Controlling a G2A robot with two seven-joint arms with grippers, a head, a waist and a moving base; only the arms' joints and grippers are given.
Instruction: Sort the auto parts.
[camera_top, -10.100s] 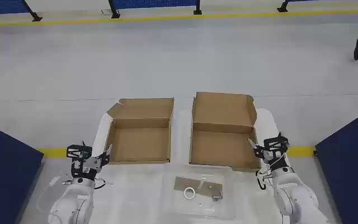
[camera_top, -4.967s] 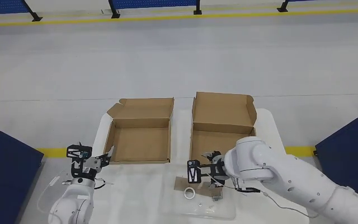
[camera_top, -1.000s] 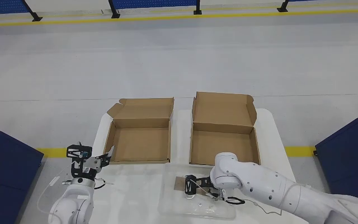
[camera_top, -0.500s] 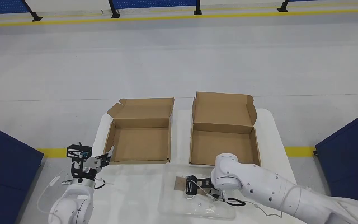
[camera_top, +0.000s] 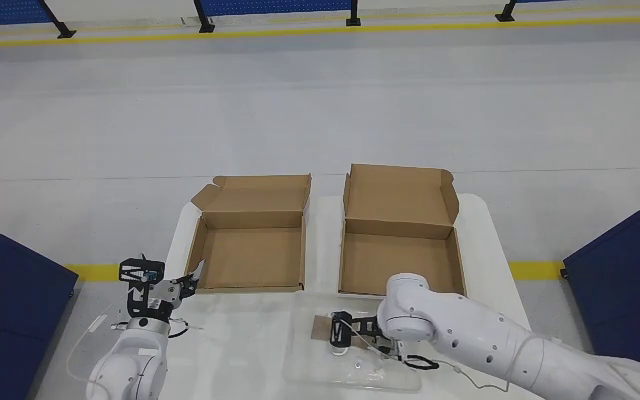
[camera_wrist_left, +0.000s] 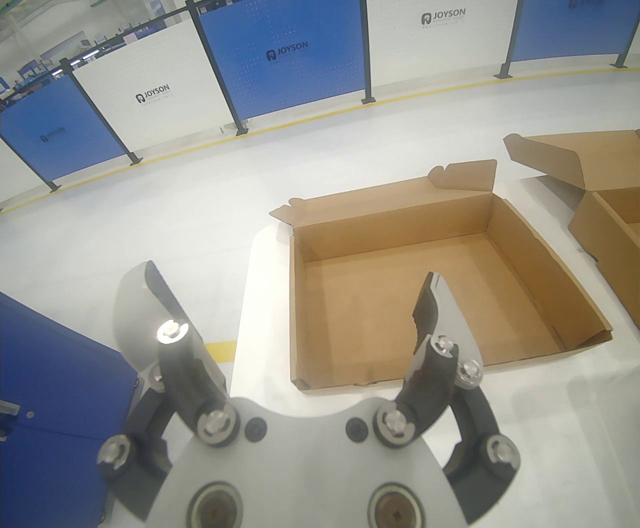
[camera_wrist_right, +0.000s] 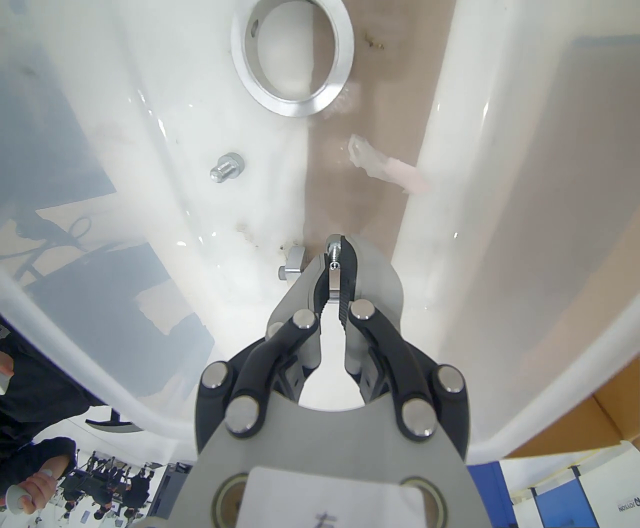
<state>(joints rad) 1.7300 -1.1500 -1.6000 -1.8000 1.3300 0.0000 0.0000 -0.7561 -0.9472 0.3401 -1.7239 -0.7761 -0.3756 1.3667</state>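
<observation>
The right pincer (camera_wrist_right: 336, 260) is down inside the clear plastic tray (camera_wrist_right: 505, 210). Its jaws are almost closed on a small threaded silver screw (camera_wrist_right: 333, 248), which pokes out just past the tips. The hold looks shallow, close to the pad ends, though the pads hide most of the screw, so how much is caught is hard to say.

That is the main risk. A thin, round, threaded part gripped at the tips may roll or pivot between the pads on the lift. It could then drop back into the tray, or land on the white desk (camera_top: 250, 325) on the way to a box.

A small silver metal piece (camera_wrist_right: 292, 264) lies just beside the pincer's tips and could be dragged or flicked as the pincer rises. The tray looks light, so a sideways pull before the pincer clears the rim might shove it.

The wide flat silver ring (camera_wrist_right: 292, 55) and the short silver bolt (camera_wrist_right: 227, 167) lie in the same tray, apart from the grasp, and seem safe.

Two open brown cardboard boxes, the left box (camera_top: 250, 255) and the right box (camera_top: 400, 262), sit beyond the tray. Choosing the wrong one would spoil the sort.

The left pincer (camera_wrist_left: 290, 280) hangs wide open and empty near the left box's corner, clear of all this.
</observation>
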